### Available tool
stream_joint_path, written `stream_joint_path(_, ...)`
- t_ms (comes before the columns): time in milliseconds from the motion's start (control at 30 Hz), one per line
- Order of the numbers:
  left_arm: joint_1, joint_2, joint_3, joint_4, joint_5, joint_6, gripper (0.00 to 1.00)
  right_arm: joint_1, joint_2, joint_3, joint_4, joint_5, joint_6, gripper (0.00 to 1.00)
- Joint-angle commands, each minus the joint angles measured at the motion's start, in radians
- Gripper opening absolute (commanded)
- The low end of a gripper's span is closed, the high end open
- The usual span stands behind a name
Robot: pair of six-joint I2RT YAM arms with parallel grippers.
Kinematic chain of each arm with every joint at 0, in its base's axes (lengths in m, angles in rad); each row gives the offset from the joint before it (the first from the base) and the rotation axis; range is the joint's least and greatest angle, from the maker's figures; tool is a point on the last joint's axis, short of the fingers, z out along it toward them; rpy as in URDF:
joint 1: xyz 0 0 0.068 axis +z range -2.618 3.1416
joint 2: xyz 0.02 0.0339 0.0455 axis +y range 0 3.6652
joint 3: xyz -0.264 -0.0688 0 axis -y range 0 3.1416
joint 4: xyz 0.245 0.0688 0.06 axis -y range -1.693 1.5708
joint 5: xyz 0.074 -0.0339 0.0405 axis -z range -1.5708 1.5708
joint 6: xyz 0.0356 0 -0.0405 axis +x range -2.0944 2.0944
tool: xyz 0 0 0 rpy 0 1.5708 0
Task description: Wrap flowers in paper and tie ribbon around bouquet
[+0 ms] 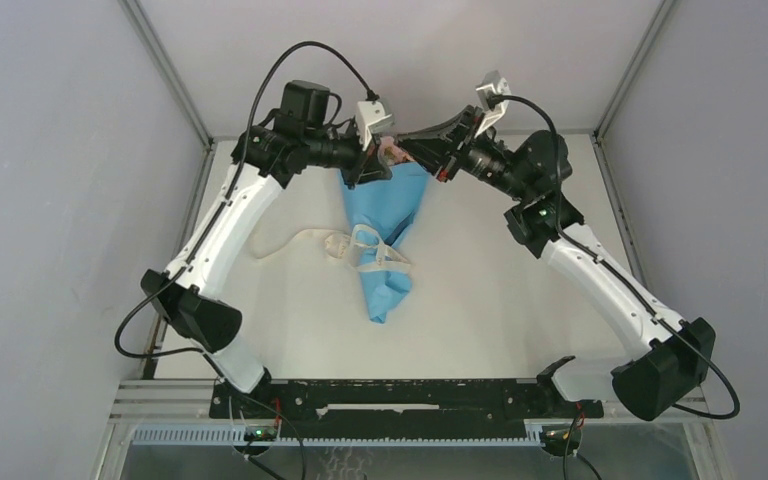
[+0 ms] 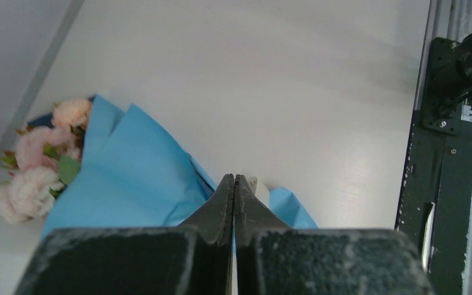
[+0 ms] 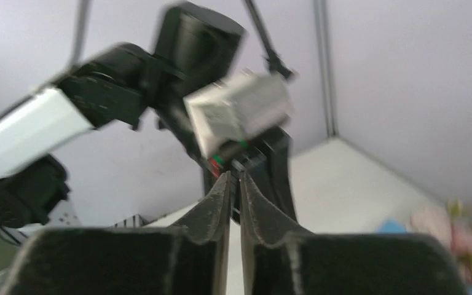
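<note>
bouquet (image 1: 385,225) lies mid-worktop (image 1: 500,300), blooms far, ribbon (image 1: 300,237) looped at its waist | paper light, crushable; I'd grip the narrow stem end | left gripper (image 2: 234,179) pinched together | right gripper (image 3: 233,177) barely parted, holding nothing

Two grippers, the left gripper (image 2: 234,184) and right gripper (image 3: 234,181); one bouquet (image 2: 129,172) left of the left jaws, at least three blooms (image 2: 34,147) showing; one ribbon (image 1: 345,245); one table (image 2: 283,74).
</note>
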Motion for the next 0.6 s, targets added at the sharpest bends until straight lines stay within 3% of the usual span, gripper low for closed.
stream_joint_path(0,0.066,-0.049,-0.134,0.000,-0.043,0.033,0.00,-0.050,-0.003,-0.097,-0.261,0.128,-0.038,0.22)
stream_joint_path(67,0.116,-0.059,-0.202,-0.006,-0.057,0.049,0.09,-0.052,0.048,-0.123,-0.366,0.162,-0.030,0.34)
stream_joint_path(200,0.229,-0.060,-0.366,0.048,-0.044,-0.008,0.61,0.017,0.221,-0.154,-0.427,0.126,-0.066,0.51)
stream_joint_path(300,0.239,-0.025,-0.494,0.114,-0.076,-0.100,0.80,0.033,0.294,-0.161,-0.405,0.127,-0.016,0.53)
stream_joint_path(433,0.191,0.067,-0.551,0.144,-0.153,-0.134,0.86,0.046,0.319,-0.186,-0.385,0.165,-0.019,0.54)
stream_joint_path(567,0.177,0.168,-0.515,0.144,-0.193,-0.145,0.75,0.052,0.317,-0.212,-0.423,0.184,-0.040,0.54)
